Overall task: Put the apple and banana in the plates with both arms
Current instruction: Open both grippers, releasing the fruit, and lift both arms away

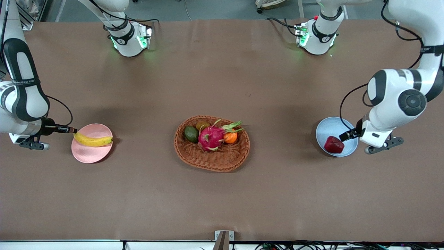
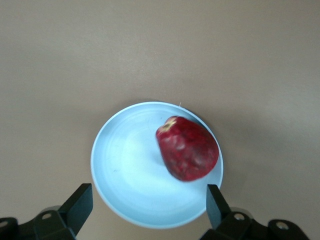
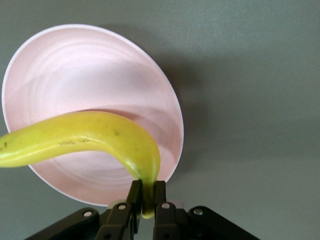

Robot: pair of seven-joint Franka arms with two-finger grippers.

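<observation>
Two fruits are plated: the apple lies in the blue plate, left hand spread above it; the banana lies across the pink plate, its end pinched by the right hand

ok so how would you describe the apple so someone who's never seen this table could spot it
Find the pale blue plate toward the left arm's end of the table, under the open left gripper. The apple lies in it, a small dark-red fruit with a paler patch. It is alone on its plate, unlike the larger magenta dragon fruit in the wicker basket at mid-table.
</observation>
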